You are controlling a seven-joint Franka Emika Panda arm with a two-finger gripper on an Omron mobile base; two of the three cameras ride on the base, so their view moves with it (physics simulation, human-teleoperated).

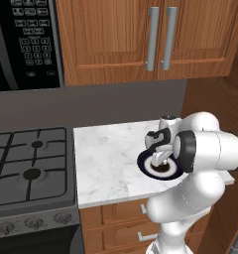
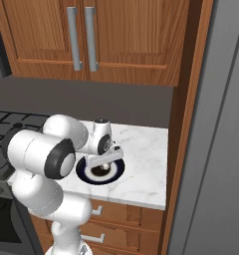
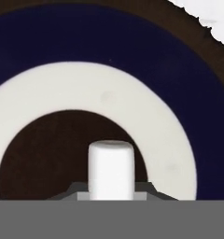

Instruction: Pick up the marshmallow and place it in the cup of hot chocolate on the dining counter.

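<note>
The white marble counter (image 1: 106,158) lay beside the black stove (image 1: 29,168), under wooden cabinets (image 1: 141,34). Near its front edge sat the round dark blue plate (image 1: 147,166) with a white ring. The gripper (image 1: 160,161) hung straight down over the plate's dark middle. In the hand view its jaws were drawn in tight on the marshmallow (image 3: 110,169), pinching it from both sides. The marshmallow was a small white short cylinder with soft edges, lying on its side over the plate's centre.
</note>
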